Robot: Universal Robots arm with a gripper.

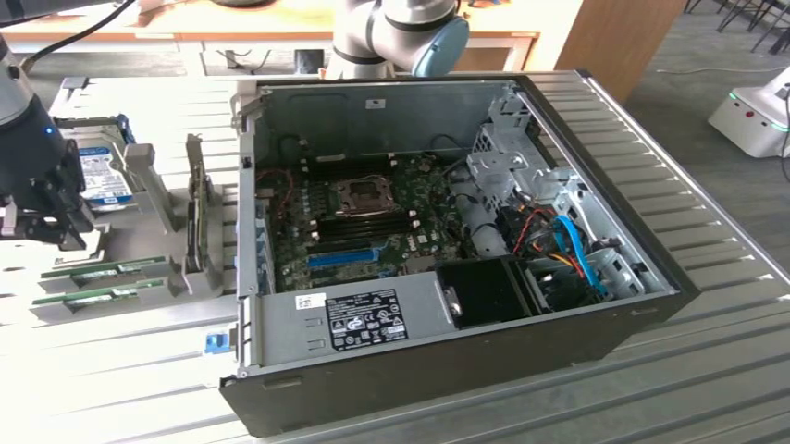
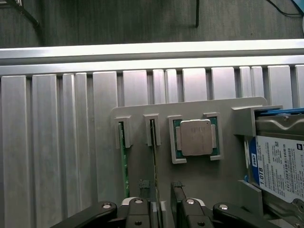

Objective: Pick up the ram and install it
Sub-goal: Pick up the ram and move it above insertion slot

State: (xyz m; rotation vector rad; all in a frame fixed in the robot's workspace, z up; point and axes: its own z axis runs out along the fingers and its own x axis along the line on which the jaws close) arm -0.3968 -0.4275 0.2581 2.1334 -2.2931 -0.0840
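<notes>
Straddling the ram [image 2: 154,159], the claw [image 2: 160,191] stands released, its two dark fingers [image 2: 176,186] parted with one on each side of the thin board. Whether either pad touches it cannot be told. The ram sits on edge in a grey slotted holder [image 2: 199,183] on the worktop [image 2: 47,142], so the wrist view catches it as a bare sliver of green, its chips and label turned out of sight.

A second ram stick [image 2: 124,161], equally thin and green, stands in the neighbouring slot just outside one finger. On the claw's other side a square processor [image 2: 195,137] with a dull metal lid lies flat in its own pocket. Past that, a hard drive [image 2: 280,164] with a blue-and-white label is cut off by the picture's edge.

In the exterior view the claw [image 1: 55,236], black and blocky, hangs above the holder [image 1: 74,313]. There the ram [image 1: 109,270] and the second ram stick [image 1: 99,298] show as long, narrow green strips with pale patches, their print too small to read. The worktop [image 1: 716,231] is made of ribbed pale metal slats. Well apart from the claw lies an open computer case [image 1: 432,379], dark-walled, its motherboard [image 1: 370,222] a crowd of green board, black slots and one blue slot [image 1: 339,257].
</notes>
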